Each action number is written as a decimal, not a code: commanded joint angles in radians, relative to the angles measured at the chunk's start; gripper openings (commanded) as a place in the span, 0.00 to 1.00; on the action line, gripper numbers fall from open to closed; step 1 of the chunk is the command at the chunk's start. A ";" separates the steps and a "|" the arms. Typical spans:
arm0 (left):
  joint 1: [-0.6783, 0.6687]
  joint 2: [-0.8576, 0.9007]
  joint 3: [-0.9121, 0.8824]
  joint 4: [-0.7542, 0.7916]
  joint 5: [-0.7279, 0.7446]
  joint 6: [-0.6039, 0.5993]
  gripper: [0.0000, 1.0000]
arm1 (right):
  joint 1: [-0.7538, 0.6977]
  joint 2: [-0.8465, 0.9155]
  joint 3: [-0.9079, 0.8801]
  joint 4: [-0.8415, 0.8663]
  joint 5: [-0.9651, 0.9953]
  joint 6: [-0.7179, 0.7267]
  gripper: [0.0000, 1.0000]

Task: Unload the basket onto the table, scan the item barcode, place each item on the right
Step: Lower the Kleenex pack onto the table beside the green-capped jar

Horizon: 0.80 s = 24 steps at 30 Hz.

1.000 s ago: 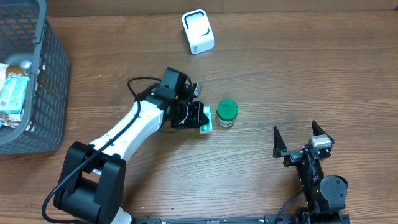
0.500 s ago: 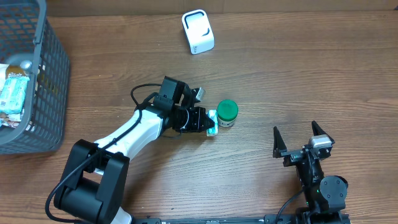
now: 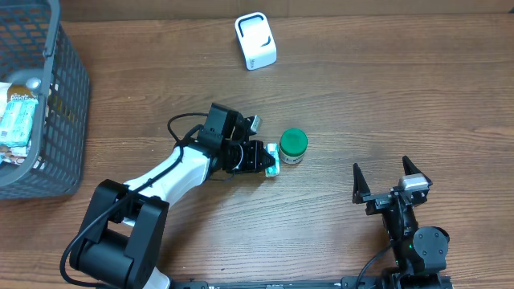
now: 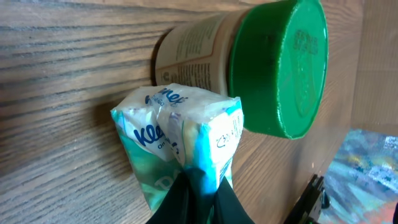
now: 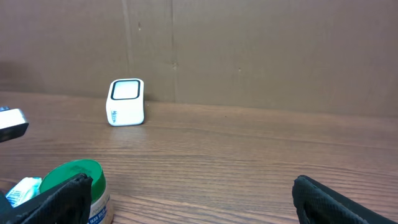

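Note:
My left gripper (image 3: 266,157) is shut on a small teal and white Kleenex tissue pack (image 3: 272,159), pinching its near end just above the table. In the left wrist view the pack (image 4: 180,137) presses against the side of a green-lidded jar (image 4: 273,68), with the gripper (image 4: 199,190) at the bottom of the frame. From overhead, the jar (image 3: 293,146) stands just right of the pack. The white barcode scanner (image 3: 255,40) sits at the back of the table, well away from both. My right gripper (image 3: 391,178) rests open at the front right, holding nothing.
A grey mesh basket (image 3: 68,88) with several packaged goods stands at the far left. In the right wrist view the scanner (image 5: 126,101) stands before a brown wall, and the jar (image 5: 78,183) sits low on the left behind my left finger.
My left gripper has carried the tissue pack a little to the right, up against the green-lidded jar. The right arm has not moved.

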 commanded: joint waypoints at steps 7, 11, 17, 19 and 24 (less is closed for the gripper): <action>0.000 0.043 -0.031 0.042 0.004 -0.048 0.08 | -0.004 -0.008 -0.011 0.003 -0.002 -0.002 1.00; 0.000 0.069 -0.031 0.054 0.031 -0.056 0.13 | -0.004 -0.008 -0.011 0.003 -0.002 -0.002 1.00; 0.008 0.069 -0.031 0.048 0.071 -0.055 0.23 | -0.004 -0.008 -0.011 0.003 -0.002 -0.002 1.00; 0.015 0.063 -0.031 0.048 0.081 -0.055 0.23 | -0.004 -0.008 -0.011 0.003 -0.002 -0.002 1.00; 0.040 0.026 -0.029 0.035 0.081 -0.042 0.27 | -0.004 -0.008 -0.011 0.003 -0.002 -0.001 1.00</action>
